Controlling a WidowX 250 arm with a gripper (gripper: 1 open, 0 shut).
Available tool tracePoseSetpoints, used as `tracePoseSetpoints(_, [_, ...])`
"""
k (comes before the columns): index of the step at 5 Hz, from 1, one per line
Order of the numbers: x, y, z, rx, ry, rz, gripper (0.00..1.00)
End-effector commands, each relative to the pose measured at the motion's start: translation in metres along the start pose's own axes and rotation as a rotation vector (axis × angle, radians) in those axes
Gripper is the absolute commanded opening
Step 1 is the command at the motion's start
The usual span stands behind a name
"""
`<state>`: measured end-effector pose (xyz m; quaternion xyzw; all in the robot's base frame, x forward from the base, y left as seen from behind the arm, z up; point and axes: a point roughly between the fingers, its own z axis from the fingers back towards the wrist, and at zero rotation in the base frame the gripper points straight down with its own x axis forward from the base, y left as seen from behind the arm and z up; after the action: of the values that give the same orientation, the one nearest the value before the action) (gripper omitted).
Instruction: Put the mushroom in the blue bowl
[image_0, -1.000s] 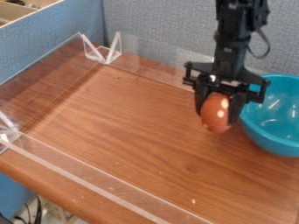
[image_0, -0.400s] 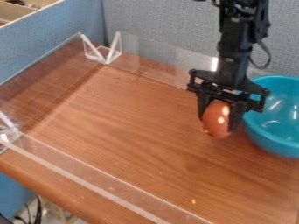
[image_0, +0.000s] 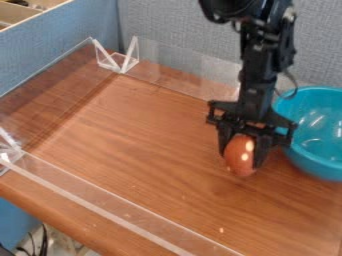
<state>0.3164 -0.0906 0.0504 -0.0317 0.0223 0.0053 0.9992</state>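
The gripper (image_0: 245, 153) is sinking: against the view from a second ago it is sitting lower in the picture and a little further from the blue bowl (image_0: 315, 130), and the arm above it is leaning over more. The mushroom (image_0: 242, 157) is travelling down with it, its orange-brown cap showing between the two black fingers. The jaws are staying closed around the mushroom, pinching it from either side, with the gripper pointing straight down.

The mushroom is now hanging low over the tabletop (image_0: 147, 140), just beside the left rim of the bowl and not above its opening (whether its underside is already touching the wood is hard to tell from this angle). The bowl is sitting where it was, at the right edge of the tabletop, and nothing can be seen lying in the part of it that shows.

For the task this is looking like a step away from the goal rather than toward it: the mushroom is being held, which is the hard part, but it is going down outside the bowl. To finish, the gripper would seemingly need to be lifting clear of the rim, shifting right over the bowl, and only then letting go; releasing here would be leaving the mushroom on the wood.
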Motion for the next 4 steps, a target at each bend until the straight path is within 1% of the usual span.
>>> tracePoseSetpoints(1, [0.011, 0.008, 0.014, -0.014, -0.058, -0.001, 0.0])
tracePoseSetpoints(3, [0.014, 0.017, 0.005, -0.018, -0.059, -0.026, 0.0])
tracePoseSetpoints(4, [0.014, 0.018, 0.014, -0.022, -0.058, -0.082, 0.0])
